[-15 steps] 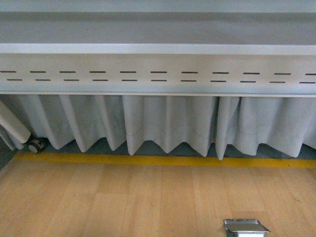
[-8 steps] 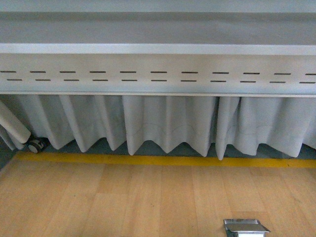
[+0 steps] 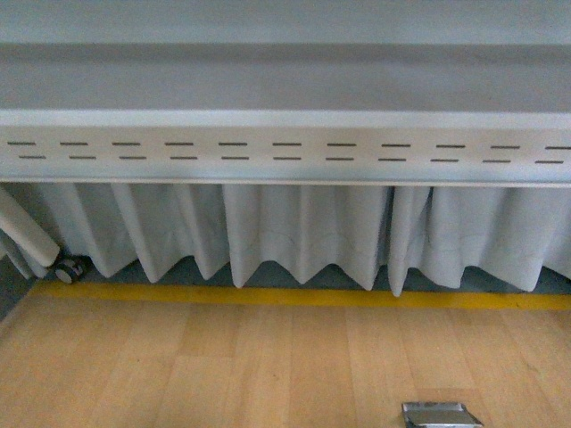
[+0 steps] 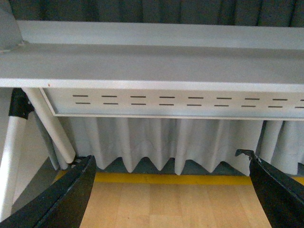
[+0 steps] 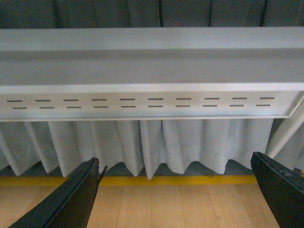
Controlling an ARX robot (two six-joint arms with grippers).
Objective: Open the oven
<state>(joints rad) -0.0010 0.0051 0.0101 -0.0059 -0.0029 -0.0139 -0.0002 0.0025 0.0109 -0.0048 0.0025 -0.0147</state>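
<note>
Nearest me, both arms hang with nothing in them. The left gripper has its black fingers spread wide, and the right gripper is spread just as wide. From the robot's chest, a metal floor box sits at five o'clock on the pale wood floor. Past it a yellow line runs across, then a white pleated skirt, with a small caster at eight o'clock beside a slanted white leg. Above the skirt is a slotted panel under a grey table edge.

The oven shows in none of the views, so I can't say where it stands. I'd judge the job hasn't begun and this is the searching stage. The next move calls for getting the oven in sight, likely higher, toward twelve o'clock. Then one spread gripper has to be lined up on its door.
</note>
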